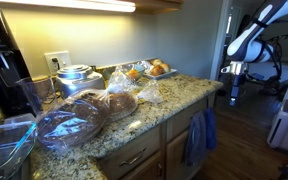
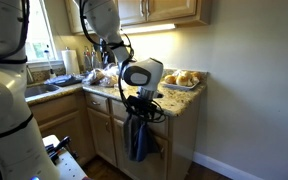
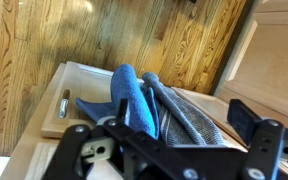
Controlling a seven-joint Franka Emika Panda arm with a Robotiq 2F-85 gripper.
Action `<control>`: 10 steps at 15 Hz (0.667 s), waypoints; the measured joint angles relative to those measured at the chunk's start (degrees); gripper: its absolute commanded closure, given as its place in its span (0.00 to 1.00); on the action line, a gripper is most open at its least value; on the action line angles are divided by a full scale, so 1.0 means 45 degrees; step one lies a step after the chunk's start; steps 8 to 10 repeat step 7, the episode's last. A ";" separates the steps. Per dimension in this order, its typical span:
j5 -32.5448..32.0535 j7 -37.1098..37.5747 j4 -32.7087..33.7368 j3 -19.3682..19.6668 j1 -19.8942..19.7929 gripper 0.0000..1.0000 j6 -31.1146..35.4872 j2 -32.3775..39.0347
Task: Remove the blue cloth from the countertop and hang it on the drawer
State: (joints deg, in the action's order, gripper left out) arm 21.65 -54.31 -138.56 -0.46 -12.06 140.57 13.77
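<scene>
In an exterior view, the speckled table (image 1: 179, 98) is crowded with bags and dishes, but no bright blue fabric lies on it. The blue cloth (image 1: 199, 137) hangs below the table's edge, down the cabinet front. The arm (image 1: 249, 40) stands beyond the table's end, above the cloth and to its side.

In an exterior view from the far side, blue fabric (image 2: 138, 142) hangs straight down under the table edge, with the arm's head right over its top. From here I cannot tell whether anything grips it.

In the wrist view, the blue cloth (image 3: 132, 95) hangs from the front of the drawer (image 3: 84, 85), before a cabinet door whose handle (image 3: 64, 103) shows. It lies touching a duller grey-blue towel (image 3: 189, 118) draped beside it. The fingers (image 3: 256, 130) are spread wide, 1 on either side of the picture, with nothing between them, and the cloth lies beyond them.

Judging by this, both parts of the task look done: the cloth is off the table and hung. What seems left is only to draw the arm clear without snagging the fabric.
</scene>
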 measured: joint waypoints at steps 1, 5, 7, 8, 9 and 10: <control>-0.0069 0.0067 -0.0137 0.0000 0.0009 0.00 -0.0037 -0.0274; -0.0089 0.0052 -0.0595 0.0000 0.0045 0.00 -0.0263 -0.1112; -0.0091 0.0051 -0.0712 0.0000 0.0065 0.00 -0.0308 -0.1290; -0.0091 0.0051 -0.0712 0.0000 0.0065 0.00 -0.0308 -0.1290; -0.0091 0.0051 -0.0712 0.0000 0.0065 0.00 -0.0308 -0.1290; -0.0091 0.0051 -0.0712 0.0000 0.0065 0.00 -0.0308 -0.1290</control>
